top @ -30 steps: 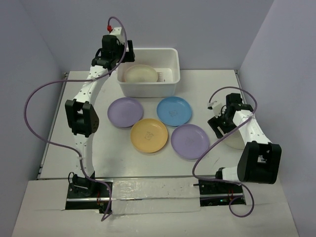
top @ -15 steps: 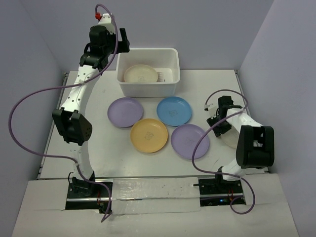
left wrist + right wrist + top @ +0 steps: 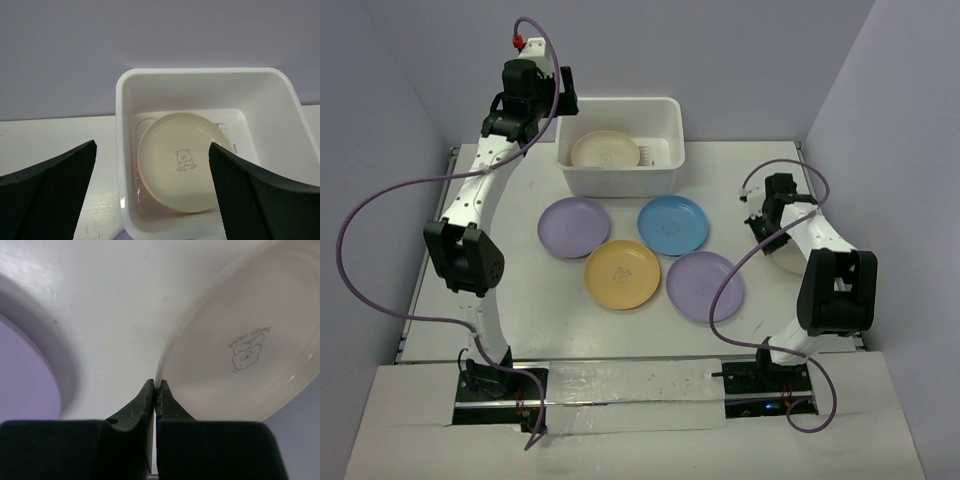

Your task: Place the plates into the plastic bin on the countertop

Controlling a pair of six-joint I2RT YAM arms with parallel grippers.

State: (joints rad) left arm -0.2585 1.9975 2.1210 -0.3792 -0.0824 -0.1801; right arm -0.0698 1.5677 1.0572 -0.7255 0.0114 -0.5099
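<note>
One cream plate (image 3: 182,162) lying inside the plastic bin (image 3: 620,180). Left on the surface (image 3: 520,300) before it — a purple plate (image 3: 574,227), a blue plate (image 3: 673,224), a yellow-orange plate (image 3: 622,274), a second purple plate (image 3: 705,286). Right hand (image 3: 155,387) clamped on the rim of another cream plate (image 3: 240,340), far right; left hand (image 3: 151,150) spread wide, empty, raised beside the bin — clear of its mouth.

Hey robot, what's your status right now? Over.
Left gripper open by plastic bin, cream plate inside. Right gripper jaws shut on second cream plate's rim. Four plates wait on countertop. Nothing blocking.
</note>
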